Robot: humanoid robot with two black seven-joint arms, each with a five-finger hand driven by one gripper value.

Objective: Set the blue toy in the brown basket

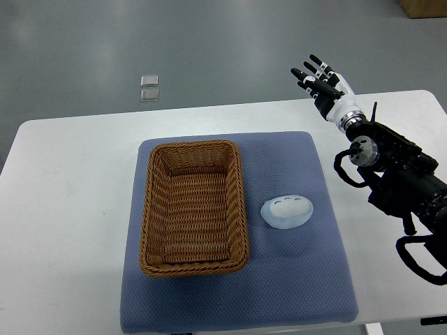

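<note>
A pale blue, rounded toy (287, 211) lies on the blue mat (300, 279), just right of the brown wicker basket (150, 209). The basket stands upright on the mat's left half and holds nothing. My right hand (320, 78) hovers past the table's far edge, up and to the right of the toy, well apart from it. Its fingers are stretched out straight and hold nothing. The right arm (398, 174) runs in from the lower right edge. No left arm shows.
The mat lies on a white table (70, 209) with rounded corners. Beyond the table is grey floor with two small square plates (149, 87). A brown box corner (424, 7) shows at the top right.
</note>
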